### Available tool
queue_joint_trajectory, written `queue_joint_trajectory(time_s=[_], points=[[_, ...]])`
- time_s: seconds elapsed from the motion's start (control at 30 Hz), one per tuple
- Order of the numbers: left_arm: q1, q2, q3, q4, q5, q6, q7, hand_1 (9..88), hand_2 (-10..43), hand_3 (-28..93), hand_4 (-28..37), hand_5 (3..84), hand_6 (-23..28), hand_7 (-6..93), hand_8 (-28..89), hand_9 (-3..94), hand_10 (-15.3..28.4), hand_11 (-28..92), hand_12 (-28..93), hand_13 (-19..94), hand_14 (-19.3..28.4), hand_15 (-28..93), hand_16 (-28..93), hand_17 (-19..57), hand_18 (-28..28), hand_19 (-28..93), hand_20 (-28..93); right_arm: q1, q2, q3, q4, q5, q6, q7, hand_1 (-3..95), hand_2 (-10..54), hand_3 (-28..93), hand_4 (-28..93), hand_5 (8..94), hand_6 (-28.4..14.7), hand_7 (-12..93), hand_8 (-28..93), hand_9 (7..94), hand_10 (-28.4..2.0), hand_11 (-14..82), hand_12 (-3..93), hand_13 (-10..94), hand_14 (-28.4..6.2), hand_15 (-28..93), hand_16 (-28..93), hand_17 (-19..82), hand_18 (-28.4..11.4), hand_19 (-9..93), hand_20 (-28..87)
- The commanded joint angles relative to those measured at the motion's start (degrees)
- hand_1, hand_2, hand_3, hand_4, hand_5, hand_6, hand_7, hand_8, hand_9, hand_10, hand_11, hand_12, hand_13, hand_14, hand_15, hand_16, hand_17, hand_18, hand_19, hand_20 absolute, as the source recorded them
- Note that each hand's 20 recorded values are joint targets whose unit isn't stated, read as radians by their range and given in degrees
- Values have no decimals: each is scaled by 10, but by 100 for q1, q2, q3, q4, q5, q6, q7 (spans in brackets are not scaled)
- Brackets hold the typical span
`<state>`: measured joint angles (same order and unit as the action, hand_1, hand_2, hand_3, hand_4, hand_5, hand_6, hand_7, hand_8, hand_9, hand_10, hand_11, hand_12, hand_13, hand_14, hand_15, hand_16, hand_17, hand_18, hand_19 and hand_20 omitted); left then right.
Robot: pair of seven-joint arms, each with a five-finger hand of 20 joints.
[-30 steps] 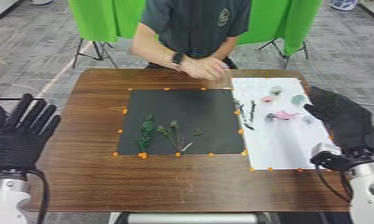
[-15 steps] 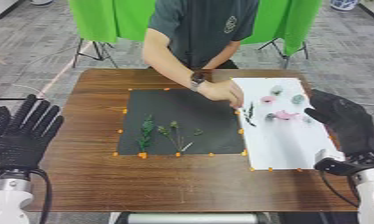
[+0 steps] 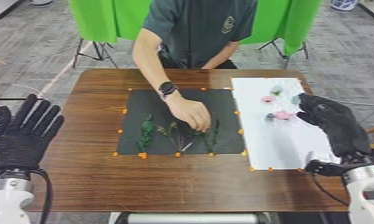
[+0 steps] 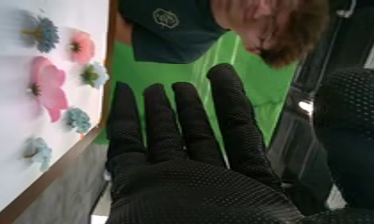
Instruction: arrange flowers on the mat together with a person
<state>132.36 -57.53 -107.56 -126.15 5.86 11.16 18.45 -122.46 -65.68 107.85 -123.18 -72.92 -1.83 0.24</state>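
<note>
Head view had the robot's left hand [image 3: 22, 145] open at the left side of the tabletop [image 3: 95, 175], fingers straight and spread. The right hand [image 3: 336, 120] was by the white sheet's right edge, its fingers straight in the right wrist view. Pink flowers [image 3: 282, 115] and blue flowers [image 4: 45, 35] lay on the white sheet [image 3: 272, 140]. A person's hand [image 3: 190, 113] was over the black mat [image 3: 141, 104], fingertips down among green sprigs [image 3: 147, 131]; whether they gripped one, I couldn't tell.

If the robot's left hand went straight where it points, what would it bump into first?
Nothing close: past the left hand the way looks free beside the table, perhaps up to the green cloth, though depth is unclear.
</note>
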Motion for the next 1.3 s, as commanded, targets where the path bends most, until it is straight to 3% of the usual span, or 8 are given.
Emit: queue_joint_trajectory(time_s=[0.03,0.3,0.53,1.03,1.3], points=[[37,-44,30,2,-32,47,-43,246,142,695,-283,378,74,113,-104,349,137,175,64,262,136,196,-47,-47,121,229,95,581,425,-553,225,-1488,301,139,222,-14,807,-228,441,-48,170,-114,364,-158,49,128,292,-124,106,124,121,-157,336,83],[52,-55,48,-9,-43,50,-37,246,142,694,-283,378,74,113,-104,349,138,174,63,261,139,198,-45,-48,121,230,96,984,853,-889,408,-4655,255,443,319,-90,807,-248,426,-43,197,-128,370,-154,71,132,321,-116,161,134,136,-156,386,85],[91,-59,53,-28,-55,56,-17,248,141,693,-283,379,74,113,-104,349,138,175,64,261,140,201,-44,-48,121,231,96,1394,1372,-1425,795,-6814,196,614,388,-95,805,-281,424,-19,239,-148,410,-127,97,143,381,-87,249,153,165,-145,463,96],[99,-57,93,-25,-74,55,-61,249,142,692,-283,379,74,116,-105,349,137,175,64,261,141,201,-44,-48,121,232,95,2683,1818,-2969,1873,-7762,-54,1249,457,-95,784,-283,458,2,265,-170,468,-86,135,149,452,-75,394,201,193,-159,604,141],[132,-75,81,-40,-79,72,-84,250,143,691,-283,380,75,115,-105,349,138,176,63,262,143,203,-43,-48,121,232,95,2963,1837,-3358,2210,-7821,-361,1300,485,-95,754,-283,465,5,267,-171,484,-86,145,148,471,-81,486,219,202,-165,642,171]])
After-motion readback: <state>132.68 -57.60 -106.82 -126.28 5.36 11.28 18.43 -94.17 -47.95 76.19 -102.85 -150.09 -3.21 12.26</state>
